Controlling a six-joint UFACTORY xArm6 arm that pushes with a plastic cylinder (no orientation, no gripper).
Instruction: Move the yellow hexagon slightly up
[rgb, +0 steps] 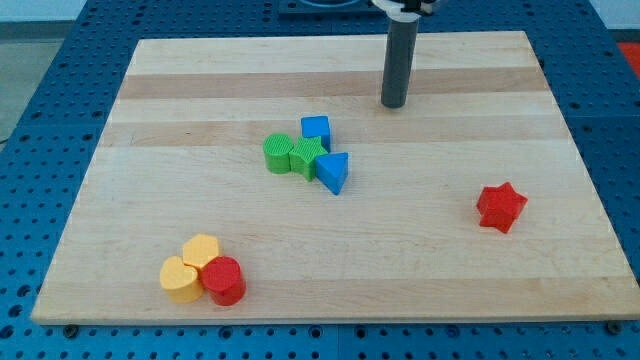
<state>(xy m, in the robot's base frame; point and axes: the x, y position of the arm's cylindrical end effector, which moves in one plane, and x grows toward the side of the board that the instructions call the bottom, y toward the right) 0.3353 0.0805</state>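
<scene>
wooden board (150, 120) — eight coloured blocks, scattered

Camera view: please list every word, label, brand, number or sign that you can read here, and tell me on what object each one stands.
None: no readable text appears in this view.
The wooden board is plain wood grain.
The blocks, such as the yellow hexagon and the red star, carry no marks.
The rod ending in my tip shows no label.
</scene>
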